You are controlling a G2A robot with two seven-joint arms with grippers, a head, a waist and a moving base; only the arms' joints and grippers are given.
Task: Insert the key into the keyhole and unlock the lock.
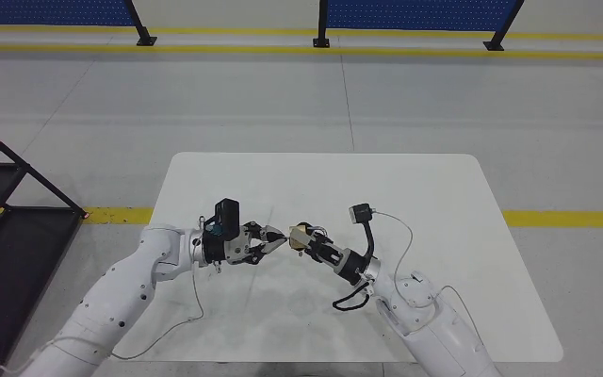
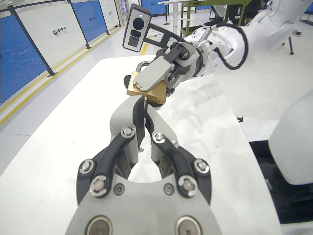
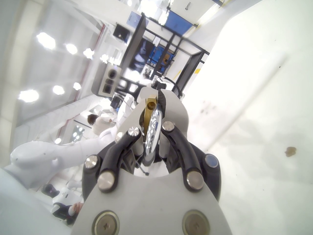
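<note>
White table (image 1: 424, 188) below; we note left gripper (image 2: 143, 103) pinching key (image 2: 146, 99), right gripper (image 3: 157, 94) clamping lock (image 2: 156, 92). Any tilt on entry could jam or dislodge the key.

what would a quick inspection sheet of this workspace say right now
surface: white table, a few dark specks on it
job's things: brass padlock held off the table; key tip at its bottom face, whether it is inserted cannot be told
clutter: small brown scrap on the table
grippers: left gripper shut on key; right gripper shut on padlock
cables: black looped cable at right wrist; white cable
surroundings: blue barriers, yellow floor line
</note>
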